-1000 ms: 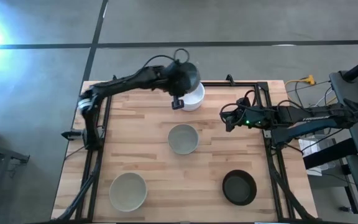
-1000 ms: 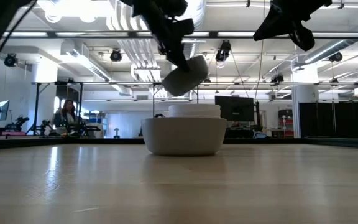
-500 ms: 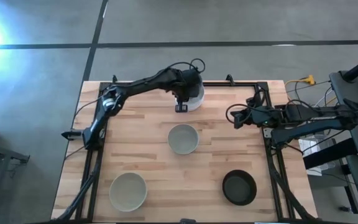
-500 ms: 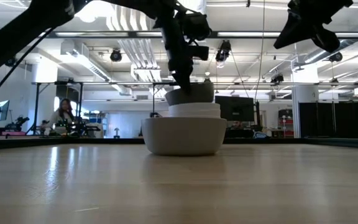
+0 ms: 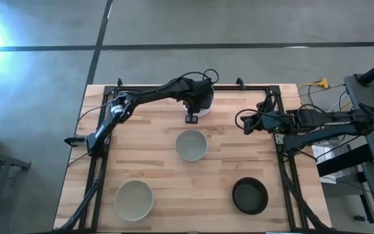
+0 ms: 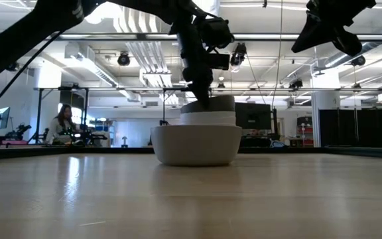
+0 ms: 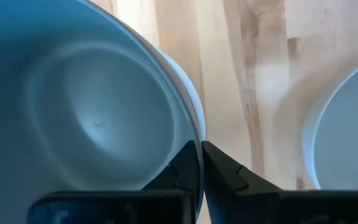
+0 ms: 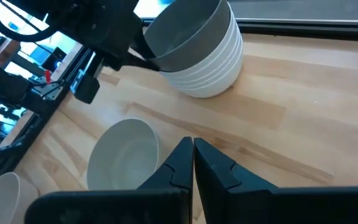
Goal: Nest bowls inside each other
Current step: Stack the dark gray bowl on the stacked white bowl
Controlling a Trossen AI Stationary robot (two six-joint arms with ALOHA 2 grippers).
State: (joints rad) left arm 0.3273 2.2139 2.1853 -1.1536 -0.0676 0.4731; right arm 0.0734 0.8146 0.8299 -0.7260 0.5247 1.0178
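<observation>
A stack of white bowls stands at the table's far middle, with a grey bowl nested on top; in the low view the grey bowl sits level on the stack. My left gripper is shut on that grey bowl's rim. My right gripper is shut and empty, high above the table to the right of the stack. A pale grey bowl rests on its base at the table's middle. My left gripper pinches the grey bowl's rim on its near side, one finger inside the bowl and one outside. The fingers come from above, pointing down. The bowl sits level and upright in the top white bowl of the stack.
A pale bowl stands near the front left and a black bowl near the front right. A black frame runs along the table's edges. Bare wood lies between the bowls. A person sits far off in the room.
My left gripper has gone down onto the stack with the grey bowl, which hung tilted above it a second ago and now sits level in the top white bowl. My right gripper has drawn a little toward the table's right edge.
</observation>
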